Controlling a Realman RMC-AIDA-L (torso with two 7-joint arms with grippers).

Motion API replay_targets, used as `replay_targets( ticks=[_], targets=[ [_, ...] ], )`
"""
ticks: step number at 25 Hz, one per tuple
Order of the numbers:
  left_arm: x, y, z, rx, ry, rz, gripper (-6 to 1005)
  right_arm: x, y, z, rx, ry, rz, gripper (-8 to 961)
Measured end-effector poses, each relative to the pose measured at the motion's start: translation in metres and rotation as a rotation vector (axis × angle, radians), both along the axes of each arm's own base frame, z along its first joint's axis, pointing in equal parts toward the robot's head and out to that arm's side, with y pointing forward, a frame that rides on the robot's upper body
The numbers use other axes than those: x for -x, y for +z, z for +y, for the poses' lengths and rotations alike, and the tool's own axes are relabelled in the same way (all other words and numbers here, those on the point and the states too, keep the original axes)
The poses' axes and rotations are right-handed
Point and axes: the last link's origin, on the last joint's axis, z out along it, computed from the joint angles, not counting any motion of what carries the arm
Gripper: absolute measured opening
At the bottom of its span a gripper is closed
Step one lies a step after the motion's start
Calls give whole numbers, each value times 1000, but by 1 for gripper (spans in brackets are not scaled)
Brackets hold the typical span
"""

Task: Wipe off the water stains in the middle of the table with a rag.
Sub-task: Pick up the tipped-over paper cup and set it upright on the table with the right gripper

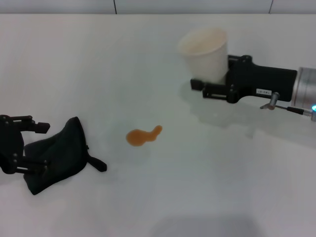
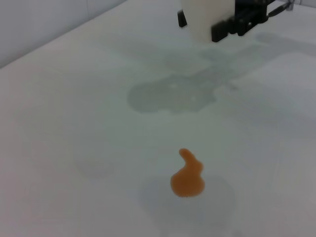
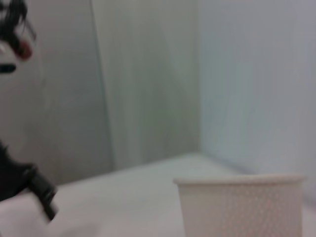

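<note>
**Orange spill sits mid-surface as my two pincers work opposite sides**

My left pincer (image 1: pixel 35 144), a black skeletal frame, has its fingers spread above one edge of the rag (image 1: pixel 58 154), a soft, crumpled black cloth slumped in a rounded heap at the left of the smooth white surface (image 1: pixel 207 187). A short strap-like tab pokes from the cloth's right side, lying flat. The fingers hover above the fabric rather than pressing it together.

The water stains (image 1: pixel 142 136) lie in the middle, well apart from the rag: a small, glossy orange-brown blotch, oval with a short curled tail pointing toward the far right. My left wrist view shows the same blotch (image 2: pixel 188 177) with a faint damp sheen around it.

At the far right, my right pincer (image 1: pixel 210 88), blocky and matte black, is pinching the wall of a white paper cup (image 1: pixel 204 54), a tapered, upright cone with a rolled rim. My right wrist view shows its finely dimpled side (image 3: pixel 242 207).
</note>
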Motion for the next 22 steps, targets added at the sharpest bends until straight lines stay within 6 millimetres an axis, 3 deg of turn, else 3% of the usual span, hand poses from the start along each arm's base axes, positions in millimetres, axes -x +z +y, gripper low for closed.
replay_targets(
  ticks=[6, 14, 22],
  targets=[
    [1, 2, 0, -13, 4, -6, 891, -34, -10, -9, -179, -17, 36, 694],
    [0, 3, 0, -24, -5, -24, 892, -65, -27, -27, -190, -70, -39, 694],
    [-1, 2, 1, -21, -8, -23, 891, -77, -35, -38, -174, -89, -76, 693]
  ],
)
